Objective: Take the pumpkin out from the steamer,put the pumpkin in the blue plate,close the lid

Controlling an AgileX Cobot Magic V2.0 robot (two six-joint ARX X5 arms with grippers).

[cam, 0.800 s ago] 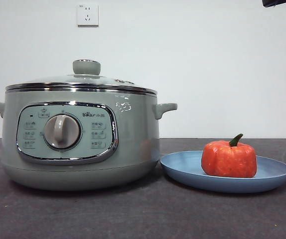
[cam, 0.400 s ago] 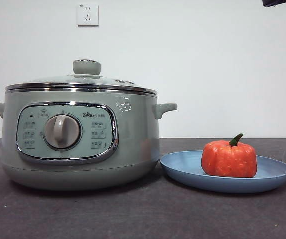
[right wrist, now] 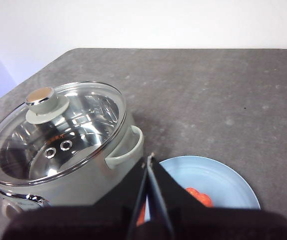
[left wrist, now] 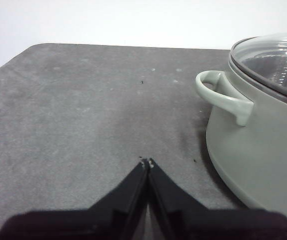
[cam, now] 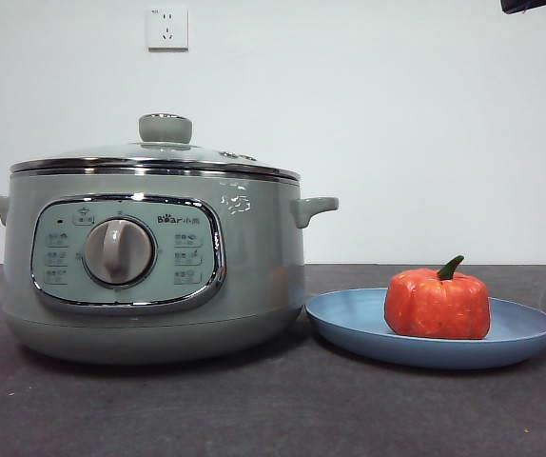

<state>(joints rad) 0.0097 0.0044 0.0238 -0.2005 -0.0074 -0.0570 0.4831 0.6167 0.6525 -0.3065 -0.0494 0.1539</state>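
The pumpkin sits upright on the blue plate, to the right of the steamer. The glass lid with its pale green knob rests on the steamer. My right gripper is shut and empty, high above the gap between steamer and plate; the pumpkin peeks out beside its jaws. My left gripper is shut and empty, low over the table beside the steamer's side handle. In the front view only a black tip of an arm shows at the top right corner.
The dark grey table carries the steamer and plate. A white wall with two sockets stands behind. The table's far corner shows in the left wrist view.
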